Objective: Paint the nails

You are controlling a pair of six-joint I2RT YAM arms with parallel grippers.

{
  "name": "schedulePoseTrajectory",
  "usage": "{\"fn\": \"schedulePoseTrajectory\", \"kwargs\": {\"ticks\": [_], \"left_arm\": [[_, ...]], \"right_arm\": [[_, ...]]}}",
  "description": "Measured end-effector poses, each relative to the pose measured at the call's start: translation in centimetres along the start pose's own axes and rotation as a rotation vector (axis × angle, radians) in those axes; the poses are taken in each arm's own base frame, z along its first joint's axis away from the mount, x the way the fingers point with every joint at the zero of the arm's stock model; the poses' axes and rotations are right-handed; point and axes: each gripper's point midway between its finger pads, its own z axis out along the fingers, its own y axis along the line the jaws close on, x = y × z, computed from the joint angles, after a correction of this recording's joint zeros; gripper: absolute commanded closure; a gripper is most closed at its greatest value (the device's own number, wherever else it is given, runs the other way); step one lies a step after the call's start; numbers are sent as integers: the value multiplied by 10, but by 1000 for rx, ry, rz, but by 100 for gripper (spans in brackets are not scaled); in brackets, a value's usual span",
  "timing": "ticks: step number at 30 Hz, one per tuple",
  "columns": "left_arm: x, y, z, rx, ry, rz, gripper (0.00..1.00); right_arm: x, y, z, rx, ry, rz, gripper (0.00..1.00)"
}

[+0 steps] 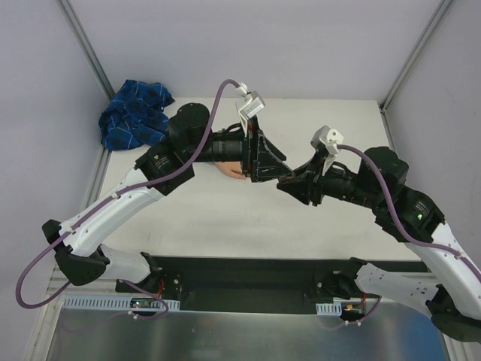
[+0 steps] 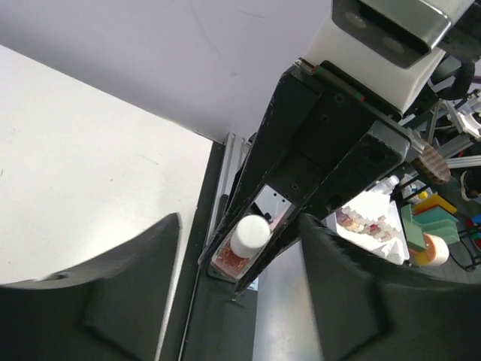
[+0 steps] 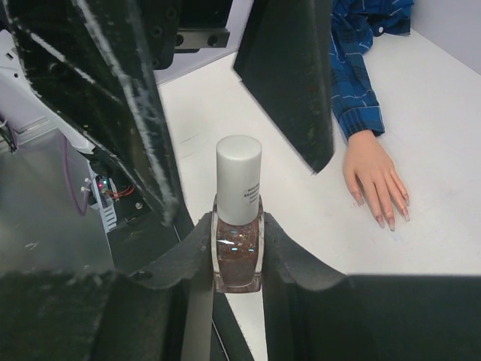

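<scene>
Glass polish bottle [image 3: 239, 252] w/ glittery brown fill is pinched by right hand [image 3: 238, 226]; left hand [image 2: 240, 222] is spread round its smooth white cyl. cap [image 3: 239, 177]; nails [image 3: 391, 225] tiny, pinkish.

You see the left gripper [image 2: 239, 226] spread wide, its fingers either side of a white-capped polish bottle [image 2: 249, 235], which the right gripper [image 2: 237, 263] clamps by its glittery reddish body.
</scene>
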Motion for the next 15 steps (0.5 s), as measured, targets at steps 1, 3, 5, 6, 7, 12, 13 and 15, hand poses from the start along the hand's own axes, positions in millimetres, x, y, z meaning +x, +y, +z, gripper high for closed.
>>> {"fn": "schedulePoseTrajectory", "kwargs": {"ticks": [1,3,5,6,7,12,13,15], "left_arm": [[0,-1,2,-1,0,-4,55],[-2,-2,6,-3,-4,-4,65],[-3,-4,8,-1,-6,-4,74],[-3,-6,9,2,-6,-3,83],[-4,-4,10,-6,-9,1,91],[-4,-2,13,-3,-7,3,100],[-3,-3,13,7,-2,8,100],[-1,-8,14,49,19,32,100]], "right_arm": [[1,-1,1,7,3,0,100],[2,-3,3,25,9,-1,100],[2,-6,4,45,9,-2,100],[2,-8,4,56,8,-4,100],[2,-8,4,65,7,-4,100],[1,-14,1,107,2,-7,100],[2,-14,1,108,5,-8,100],[3,-11,-1,96,7,-10,100]]}}
